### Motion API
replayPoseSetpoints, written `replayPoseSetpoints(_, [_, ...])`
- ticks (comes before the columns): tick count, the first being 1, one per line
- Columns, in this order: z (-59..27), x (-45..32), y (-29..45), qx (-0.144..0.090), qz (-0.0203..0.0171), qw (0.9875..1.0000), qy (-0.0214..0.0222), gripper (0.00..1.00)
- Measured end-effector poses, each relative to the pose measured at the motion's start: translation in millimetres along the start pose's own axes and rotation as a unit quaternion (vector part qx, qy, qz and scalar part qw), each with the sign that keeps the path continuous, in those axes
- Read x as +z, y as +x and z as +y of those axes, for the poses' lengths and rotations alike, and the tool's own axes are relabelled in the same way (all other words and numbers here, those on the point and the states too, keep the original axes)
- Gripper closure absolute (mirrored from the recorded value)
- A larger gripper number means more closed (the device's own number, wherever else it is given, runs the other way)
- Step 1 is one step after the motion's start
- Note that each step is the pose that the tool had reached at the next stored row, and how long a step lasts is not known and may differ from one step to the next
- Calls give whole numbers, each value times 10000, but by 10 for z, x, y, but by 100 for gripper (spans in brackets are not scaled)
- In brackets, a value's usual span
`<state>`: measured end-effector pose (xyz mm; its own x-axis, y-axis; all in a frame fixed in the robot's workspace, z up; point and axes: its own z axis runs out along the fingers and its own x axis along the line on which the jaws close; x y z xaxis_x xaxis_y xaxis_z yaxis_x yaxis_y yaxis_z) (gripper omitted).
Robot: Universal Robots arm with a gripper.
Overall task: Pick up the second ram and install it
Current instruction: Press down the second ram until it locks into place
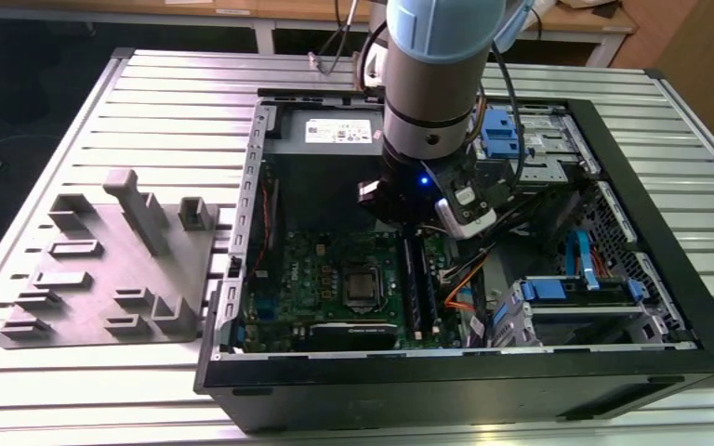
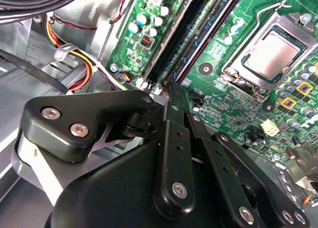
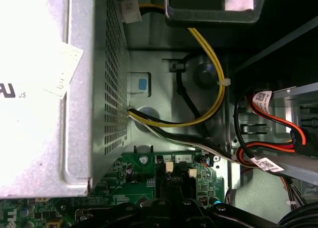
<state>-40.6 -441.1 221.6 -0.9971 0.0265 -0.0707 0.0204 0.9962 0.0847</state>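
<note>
My gripper (image 1: 438,226) hangs inside the open computer case (image 1: 654,232), low over the green motherboard (image 1: 320,279). In the second wrist view its black fingers (image 2: 171,106) are drawn together, shut, with their tips at the end of the memory slots. Two long dark strips lie side by side there. The one nearer the processor socket (image 2: 271,54) I take to be the second ram (image 2: 211,29); it shows in the exterior view as a dark bar (image 1: 415,283) just below the gripper. Whether the tips touch it I cannot tell.
The grey holder tray (image 1: 109,279) with upright posts lies on the slatted table at the exterior view's left. Inside the case are the power supply (image 3: 44,89), yellow, orange and black cables (image 3: 213,64) and blue drive brackets (image 1: 580,269).
</note>
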Motion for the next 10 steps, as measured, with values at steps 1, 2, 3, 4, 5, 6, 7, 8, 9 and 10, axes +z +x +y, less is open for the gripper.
replayPoseSetpoints(1, [0, 4, 0, 0, 0, 10000, -1, 93])
replayPoseSetpoints(2, [0, 5, 0, 0, 0, 10000, 0, 93])
replayPoseSetpoints(3, [0, 5, 0, 0, 0, 10000, 1, 93])
replayPoseSetpoints(4, [-1, 5, 1, 0, 0, 10000, 1, 93])
replayPoseSetpoints(5, [-1, 5, 1, 0, 1, 10000, 1, 93])
replayPoseSetpoints(6, [-1, 5, 1, 0, 0, 10000, 1, 93])
replayPoseSetpoints(7, [-1, 6, 0, 0, 0, 10000, 1, 93])
replayPoseSetpoints(8, [-1, 6, 1, 0, 0, 10000, 1, 93])
replayPoseSetpoints(9, [-1, 11, 1, 0, 0, 10000, 0, 93])
replayPoseSetpoints(10, [-1, 13, 1, 0, 0, 10000, 1, 93])
